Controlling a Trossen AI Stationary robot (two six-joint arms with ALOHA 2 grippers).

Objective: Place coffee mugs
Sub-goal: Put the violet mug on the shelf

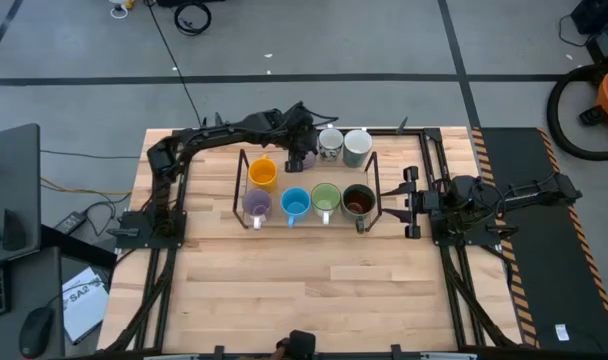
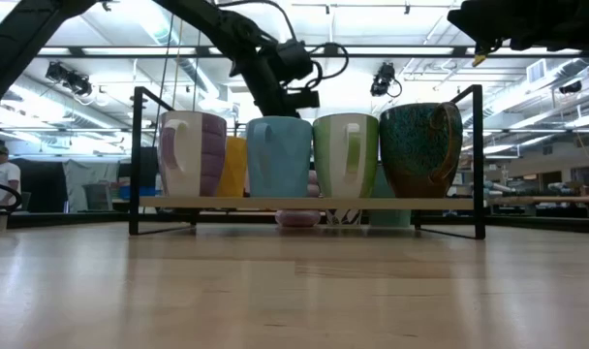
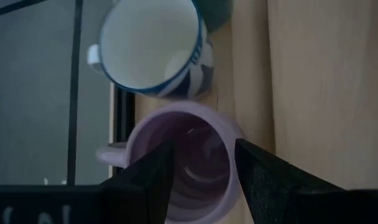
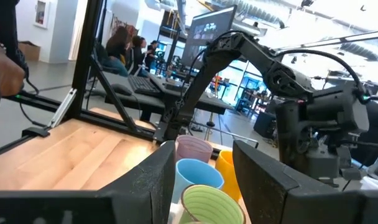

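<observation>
While spread and not yet pinching anything, hangs low over the back of the table: left gripper [image 3: 204, 148], dark fingers [image 3: 155, 180] straddling one side of a small lavender ceramic mug [image 3: 195, 165]. Cannot tell whether touching the rim.

Mug upright on the bare wooden table [image 1: 314, 290], just behind the black wire rack [image 2: 135, 165], handle turned away from the rack. Just beside it, nearly touching, a white ceramic mug with a blue pattern [image 3: 152, 37].

Likely troubles, as a judgement:
- Closing off-centre on the curved, glazed wall: slipping out, or tipping toward the patterned neighbour and knocking it.
- Pinching only one wall: swinging from the grip on lifting, then dropping on the way over.
- Lifting too low: catching the rack's rear wire, or clipping the orange ceramic mug [image 1: 263, 173] standing just beside on the rack.
- Setting down skewed on the shelf: bumping mugs already lined up along the front row.

Off by the rack's other end, waiting with fingers apart: right gripper [image 4: 204, 149], well clear of the lavender mug.
</observation>
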